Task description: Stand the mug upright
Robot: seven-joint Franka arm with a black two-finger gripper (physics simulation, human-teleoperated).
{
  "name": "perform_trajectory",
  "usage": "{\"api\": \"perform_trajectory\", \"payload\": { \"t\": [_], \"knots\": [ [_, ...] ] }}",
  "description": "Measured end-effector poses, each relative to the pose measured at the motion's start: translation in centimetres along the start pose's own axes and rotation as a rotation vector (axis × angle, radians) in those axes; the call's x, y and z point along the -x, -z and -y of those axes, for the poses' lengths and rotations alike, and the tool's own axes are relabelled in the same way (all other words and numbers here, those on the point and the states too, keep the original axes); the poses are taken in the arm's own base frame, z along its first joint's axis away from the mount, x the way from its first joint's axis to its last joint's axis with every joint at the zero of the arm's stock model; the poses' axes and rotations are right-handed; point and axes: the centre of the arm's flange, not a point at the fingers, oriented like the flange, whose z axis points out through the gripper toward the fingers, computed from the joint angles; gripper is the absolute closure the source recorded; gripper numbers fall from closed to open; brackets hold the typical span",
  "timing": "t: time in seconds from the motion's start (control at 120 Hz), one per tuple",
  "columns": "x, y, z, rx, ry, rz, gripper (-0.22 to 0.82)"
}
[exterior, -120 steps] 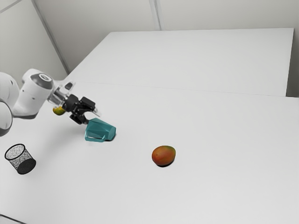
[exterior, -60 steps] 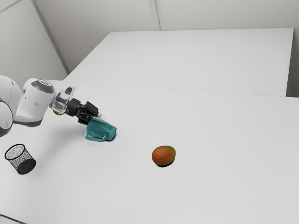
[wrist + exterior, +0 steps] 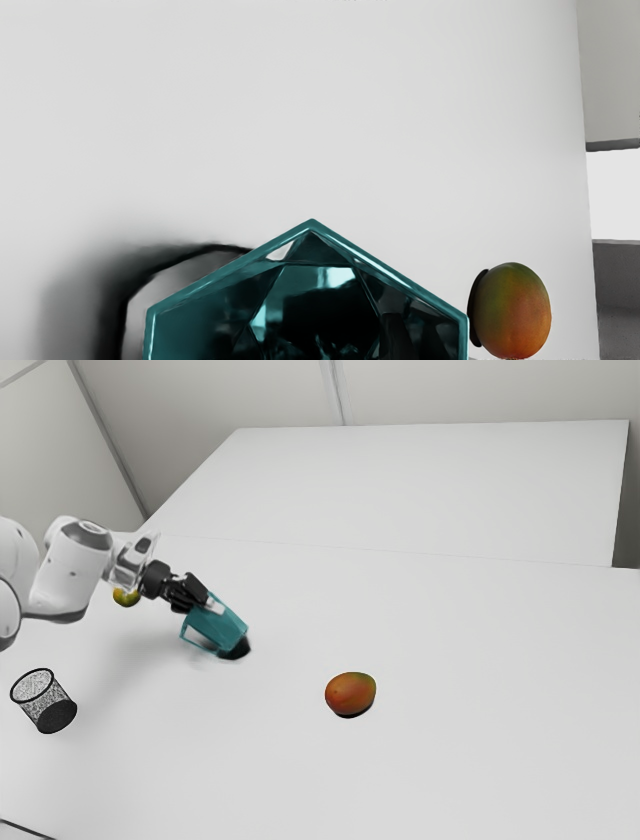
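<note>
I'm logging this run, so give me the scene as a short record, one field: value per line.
Mug: teal, tilted, mouth toward the gripper
Gripper: at the mug's mouth end
Mango: on the table, apart from the mug
Mesh cup: near the exterior view's left edge
Yellow fruit: beside the arm in the exterior view
Task state: mug not yet upright

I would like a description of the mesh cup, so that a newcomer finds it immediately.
On the white table, look near the exterior view's left edge, below the robot arm. The mesh cup has a round black rim, unlike the teal, angular mug.
</note>
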Motion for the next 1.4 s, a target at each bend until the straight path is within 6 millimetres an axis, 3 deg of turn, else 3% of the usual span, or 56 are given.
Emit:
{"api": "perform_trajectory", "payload": {
  "t": [0.142,0.35,0.608,0.933,1.225,1.4],
  "knots": [
    [-0.5,1.0,-4.1,-0.031,-0.074,0.012,0.77],
    [-0.7,2.1,-10.2,-0.216,-0.201,0.150,0.77],
    [-0.1,0.9,-16.2,-0.487,-0.277,0.331,0.78],
    [3.7,-2.1,-18.0,-0.721,-0.274,0.366,0.79],
    [5.7,-6.9,-17.7,-0.846,-0.330,0.294,0.79],
    [6.2,-8.2,-16.9,-0.872,-0.330,0.227,0.79]
  ]
}}
